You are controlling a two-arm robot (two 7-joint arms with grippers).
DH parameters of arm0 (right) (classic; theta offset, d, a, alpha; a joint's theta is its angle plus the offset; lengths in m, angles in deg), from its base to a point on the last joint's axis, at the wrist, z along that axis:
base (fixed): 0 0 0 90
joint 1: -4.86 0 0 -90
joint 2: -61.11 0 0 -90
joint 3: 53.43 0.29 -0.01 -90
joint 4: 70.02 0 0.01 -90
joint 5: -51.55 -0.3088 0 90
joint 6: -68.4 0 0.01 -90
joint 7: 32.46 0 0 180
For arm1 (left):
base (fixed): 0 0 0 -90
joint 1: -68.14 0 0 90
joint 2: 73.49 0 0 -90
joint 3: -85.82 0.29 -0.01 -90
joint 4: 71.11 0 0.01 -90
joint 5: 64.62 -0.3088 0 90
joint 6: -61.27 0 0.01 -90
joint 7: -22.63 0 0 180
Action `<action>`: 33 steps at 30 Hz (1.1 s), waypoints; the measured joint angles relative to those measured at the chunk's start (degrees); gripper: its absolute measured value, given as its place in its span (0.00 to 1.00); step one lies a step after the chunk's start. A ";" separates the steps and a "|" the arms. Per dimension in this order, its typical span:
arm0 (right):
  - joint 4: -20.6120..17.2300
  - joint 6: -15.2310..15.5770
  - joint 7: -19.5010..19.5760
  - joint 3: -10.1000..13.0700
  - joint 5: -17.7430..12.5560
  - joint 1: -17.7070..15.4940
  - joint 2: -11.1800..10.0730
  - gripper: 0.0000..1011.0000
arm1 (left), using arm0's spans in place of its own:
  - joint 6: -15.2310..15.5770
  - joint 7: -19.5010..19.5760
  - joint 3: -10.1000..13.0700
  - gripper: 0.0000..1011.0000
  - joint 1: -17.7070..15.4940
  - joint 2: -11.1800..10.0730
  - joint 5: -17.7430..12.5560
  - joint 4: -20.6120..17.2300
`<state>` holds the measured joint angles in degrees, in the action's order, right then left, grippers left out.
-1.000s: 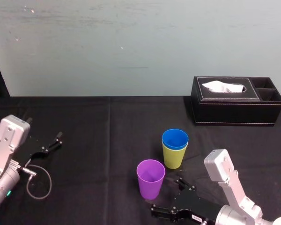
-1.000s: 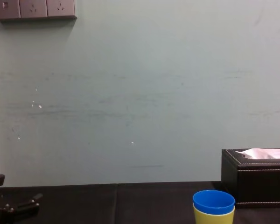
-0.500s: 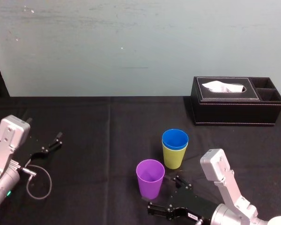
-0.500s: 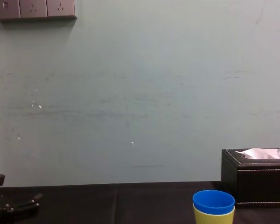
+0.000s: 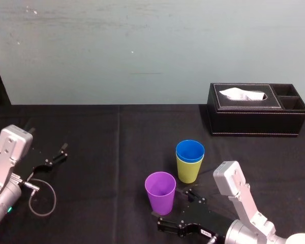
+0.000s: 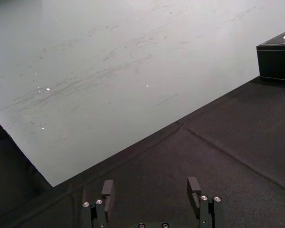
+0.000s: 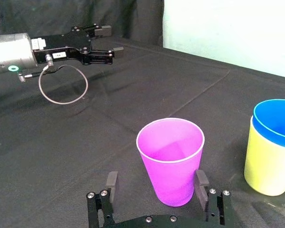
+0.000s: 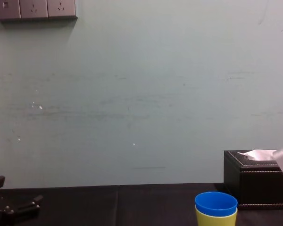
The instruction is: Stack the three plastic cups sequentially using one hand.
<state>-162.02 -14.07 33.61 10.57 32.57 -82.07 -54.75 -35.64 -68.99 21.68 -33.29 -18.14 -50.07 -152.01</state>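
"Where the head view looks down, any writing?"
"One white label on the right gripper point(image 5: 175, 209), unreadable. Smooth tapered purple cup point(image 5: 160, 192), upright on black cloth point(image 5: 101, 142), beside the blue cup point(image 5: 190, 151) nested in the lime-yellow cup point(image 5: 187, 173)."
"Right wrist view?"
"Fingers point(image 7: 201, 180) spread either side of the purple cup, not clamped."
"Left wrist view?"
"Left gripper point(image 6: 150, 188), parked, fingers apart."

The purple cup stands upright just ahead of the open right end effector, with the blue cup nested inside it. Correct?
No. The right wrist view shows the blue cup nested inside the lime-yellow cup; the purple cup, just ahead of the open right end effector, is empty.
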 joint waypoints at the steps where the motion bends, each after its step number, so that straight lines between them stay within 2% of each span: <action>1: 0.03 -0.02 0.00 0.01 0.03 0.00 0.01 0.99 | 0.00 0.00 0.00 0.99 0.00 0.00 0.00 0.00; 18: 0.13 -0.53 1.31 1.42 0.97 -0.60 0.94 0.99 | 0.00 0.00 0.00 0.99 0.00 0.00 0.00 0.00; 33: 2.75 -0.95 1.12 0.82 1.72 1.45 3.23 0.99 | 0.00 0.00 0.00 0.99 0.00 0.00 0.00 0.00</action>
<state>-159.27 -15.02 34.73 11.39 34.29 -80.62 -51.52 -35.64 -68.99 21.68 -33.30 -18.14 -50.07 -152.01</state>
